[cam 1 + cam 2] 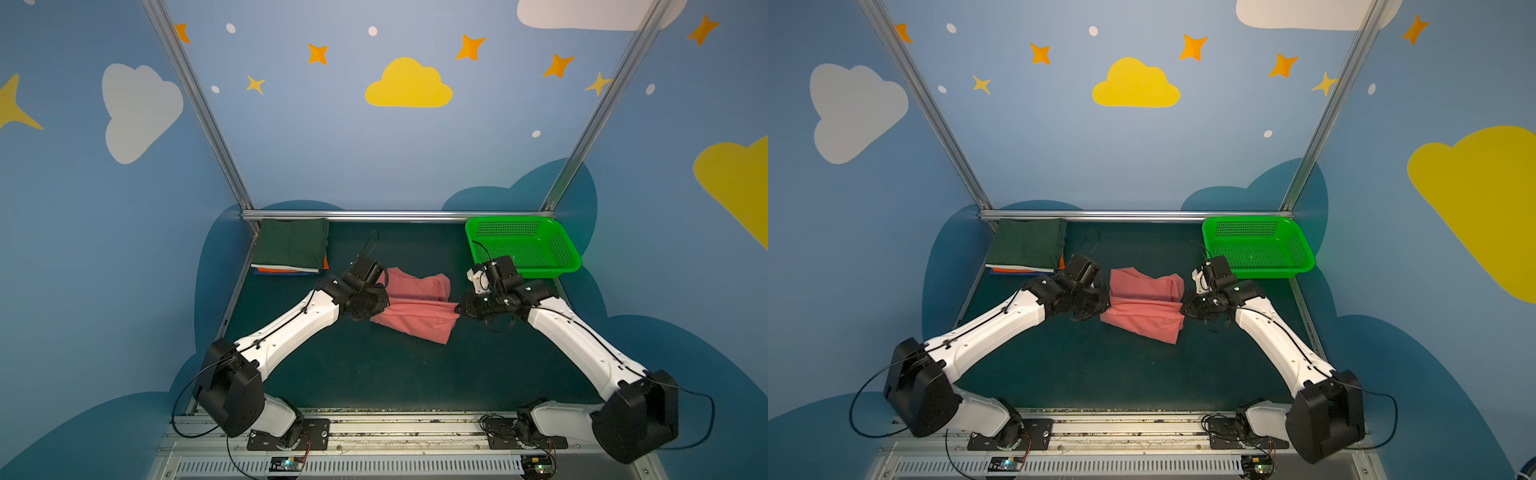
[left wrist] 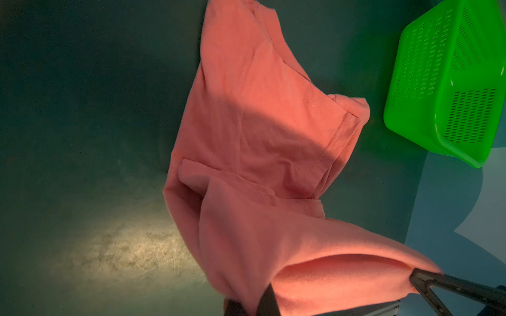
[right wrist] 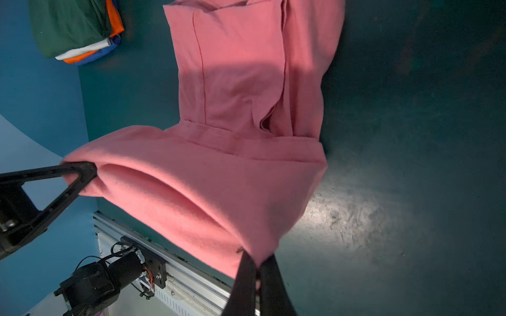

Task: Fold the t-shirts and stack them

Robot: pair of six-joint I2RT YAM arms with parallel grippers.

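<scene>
A salmon-pink t-shirt (image 1: 415,311) (image 1: 1146,307) lies partly folded at the middle of the dark mat. Its middle fold is lifted and stretched between my two grippers. My left gripper (image 1: 384,305) (image 2: 254,303) is shut on the fold's left end. At the right end, my right gripper (image 1: 458,308) (image 3: 258,270) is shut on the cloth. The rest of the shirt (image 2: 260,136) (image 3: 241,82) drapes down onto the mat. The other t-shirts sit folded in a stack (image 1: 291,245) (image 1: 1025,245) (image 3: 71,27) at the back left: dark green on top, then white, orange and blue.
A green perforated basket (image 1: 509,227) (image 1: 1246,227) (image 2: 443,82) stands at the back right, just behind my right wrist. An aluminium rail (image 1: 395,215) bounds the mat at the back, and the arm bases sit on a rail (image 1: 374,419) at the front.
</scene>
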